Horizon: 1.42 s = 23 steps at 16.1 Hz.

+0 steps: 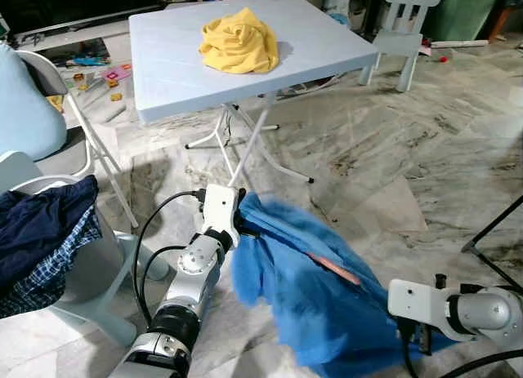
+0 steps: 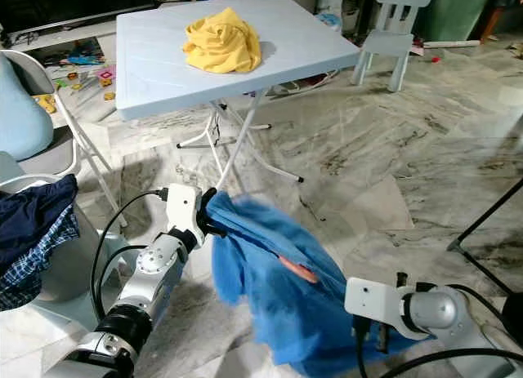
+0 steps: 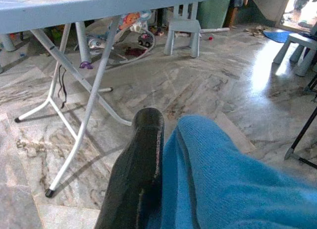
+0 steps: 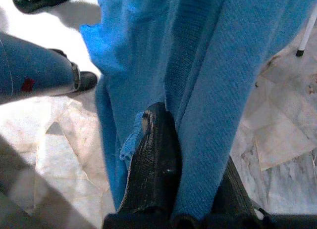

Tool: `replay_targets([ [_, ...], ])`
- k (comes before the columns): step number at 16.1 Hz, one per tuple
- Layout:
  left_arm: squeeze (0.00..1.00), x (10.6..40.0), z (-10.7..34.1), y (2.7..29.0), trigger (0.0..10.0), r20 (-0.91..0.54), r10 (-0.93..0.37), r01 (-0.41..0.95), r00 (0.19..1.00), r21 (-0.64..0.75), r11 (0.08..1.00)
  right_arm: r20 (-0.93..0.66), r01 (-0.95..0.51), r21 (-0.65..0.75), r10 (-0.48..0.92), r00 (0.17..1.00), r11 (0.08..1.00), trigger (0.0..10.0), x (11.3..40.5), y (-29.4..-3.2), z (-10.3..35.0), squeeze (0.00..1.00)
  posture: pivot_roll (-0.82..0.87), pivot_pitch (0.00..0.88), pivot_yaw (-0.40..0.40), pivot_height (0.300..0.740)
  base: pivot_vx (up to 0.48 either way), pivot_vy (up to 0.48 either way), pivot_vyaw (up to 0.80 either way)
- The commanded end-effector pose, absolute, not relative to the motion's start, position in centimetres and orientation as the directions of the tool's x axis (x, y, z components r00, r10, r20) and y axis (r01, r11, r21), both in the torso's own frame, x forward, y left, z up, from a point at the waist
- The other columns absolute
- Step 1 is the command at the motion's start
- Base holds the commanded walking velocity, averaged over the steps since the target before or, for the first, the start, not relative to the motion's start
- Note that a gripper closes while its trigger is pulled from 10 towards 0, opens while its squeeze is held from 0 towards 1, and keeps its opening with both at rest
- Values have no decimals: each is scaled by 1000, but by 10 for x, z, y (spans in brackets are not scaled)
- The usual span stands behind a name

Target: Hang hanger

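Chair (image 1: pixel 98 255): far left, dark clothes (image 1: pixel 41 231) heaped in a grey bin.
Left gripper (image 1: pixel 243 223): fingers clamped on the top edge of the blue sweater (image 1: pixel 310 296), holding it up off the floor.
Table (image 1: pixel 163 76): behind, a yellow cloth (image 1: pixel 239 42) on top.
Hanger (image 1: pixel 335 269): only a pinkish sliver peeking from the sweater's folds, between the two arms.
Right gripper (image 4: pixel 193 189): low on the right, fingers pinching a lower fold of sweater.
Tip: keep both grips firm and level so the hanger can't slide out.
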<state>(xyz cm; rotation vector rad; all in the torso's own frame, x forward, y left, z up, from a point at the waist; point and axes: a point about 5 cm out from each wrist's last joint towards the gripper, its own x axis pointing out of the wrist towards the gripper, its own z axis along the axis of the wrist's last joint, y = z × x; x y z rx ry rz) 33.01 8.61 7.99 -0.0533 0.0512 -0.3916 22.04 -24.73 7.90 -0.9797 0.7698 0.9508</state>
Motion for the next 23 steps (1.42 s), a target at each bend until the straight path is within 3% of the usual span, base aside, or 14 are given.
replay_targets([
  [1, 0, 338, 91, 100, 0, -8, -342, 341, 940, -51, 939, -902, -925, -308, 240, 359, 224, 10000, 214, -263, 78, 0, -146, 78, 52, 740, 0, 0, 0],
  [4, 0, 339, 88, 101, 0, -33, -332, 330, 943, -51, 943, -930, -940, -294, 175, 322, 172, 10000, 207, -282, 79, 0, -155, 76, 52, 740, 0, 0, 0],
  [6, 0, 335, 73, 98, 0, -139, -352, 354, 926, -12, 935, -896, -923, -333, 239, 373, 193, 10000, 215, -278, 92, 0, -155, 76, 52, 740, 0, 0, 0],
  [9, 0, 329, 59, 100, 0, -214, -364, 370, 907, -10, 929, -775, -897, -364, 453, 441, 250, 10000, 228, -257, 139, 0, -161, 82, 54, 740, 0, 0, 0],
  [12, 0, 330, 55, 108, 0, -245, -349, 361, 904, 3, 933, -753, -894, -364, 483, 447, 260, 10000, 224, -276, 174, 0, -167, 84, 56, 740, 0, 0, 0],
  [15, 0, 330, 53, 111, 0, -268, -343, 355, 900, -4, 935, -719, -900, -337, 542, 435, 276, 10000, 218, -280, 200, 0, -174, 85, 63, 740, 0, 0, 0],
  [17, 0, 330, 53, 109, 0, -268, -348, 358, 898, -11, 934, -694, -882, -368, 545, 471, 295, 10000, 223, -280, 208, 0, -176, 84, 62, 740, 0, 0, 0],
  [18, 0, 329, 53, 102, 8745, -270, -367, 373, 890, -32, 927, -695, -877, -386, 536, 480, 286, 10000, 226, -276, 200, 0, -176, 83, 62, 740, 0, 0, 0],
  [19, 0, 328, 53, 94, 10000, -266, -384, 378, 884, -77, 923, -691, -879, -392, 544, 476, 270, 10000, 226, -267, 188, 0, -165, 81, 61, 740, 0, 0, 0],
  [20, 431, 327, 55, 89, 10000, -251, -397, 382, 883, -108, 918, -675, -872, -403, 553, 488, 278, 10000, 229, -261, 181, 0, -163, 82, 61, 740, 0, 0, 0],
  [21, 431, 327, 57, 86, 10000, -235, -410, 394, 881, -113, 912, -666, -869, -405, 561, 493, 283, 10000, 230, -256, 178, 0, -160, 82, 60, 740, 0, 0, 0],
  [22, 1000, 327, 61, 81, 10000, -198, -431, 402, 880, -169, 900, -661, -869, -414, 566, 493, 272, 10000, 231, -248, 171, 0, -159, 82, 60, 740, 0, 0, 0],
  [23, 1000, 330, 74, 81, 10000, -116, -393, 378, 912, -134, 916, -662, -866, -427, 563, 495, 260, 10000, 233, -236, 156, 0, -158, 82, 60, 740, 0, 0, 0],
])
